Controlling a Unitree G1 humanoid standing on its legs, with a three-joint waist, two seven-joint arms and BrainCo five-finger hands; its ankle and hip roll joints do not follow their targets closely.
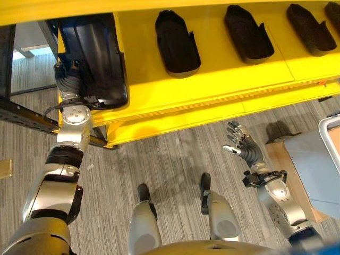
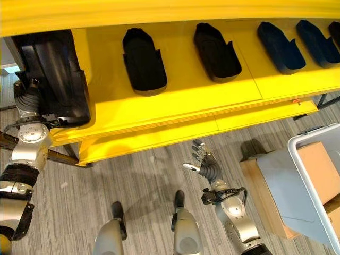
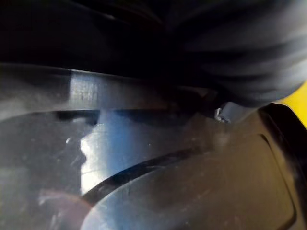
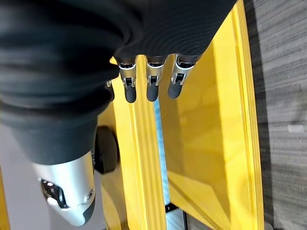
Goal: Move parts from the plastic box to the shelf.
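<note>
My left hand [image 1: 68, 79] is at the left end of the yellow shelf [image 1: 212, 85], against the near end of a large black part [image 1: 98, 58] that lies there. The fingers are partly hidden by this part, so I cannot tell if they grip it or only push it. The long axis of the part runs from the front edge of the shelf toward the back, and the part lies directly past my left hand, a little to the right of the wrist. I judge that the coming move is to slide it deeper or to let it go, and the left arm is clearly the nearer one.

To the right of it, further black parts [image 1: 177, 43] lie on the shelf in a row, all with the same direction, each apart from the next.

My right hand [image 2: 204, 162] hangs below the front edge of the shelf, above the floor, fingers straight and spread, holding nothing.

In front of the shelf, at the right, stands the plastic box [image 2: 313, 141]; what is inside it I cannot see.
</note>
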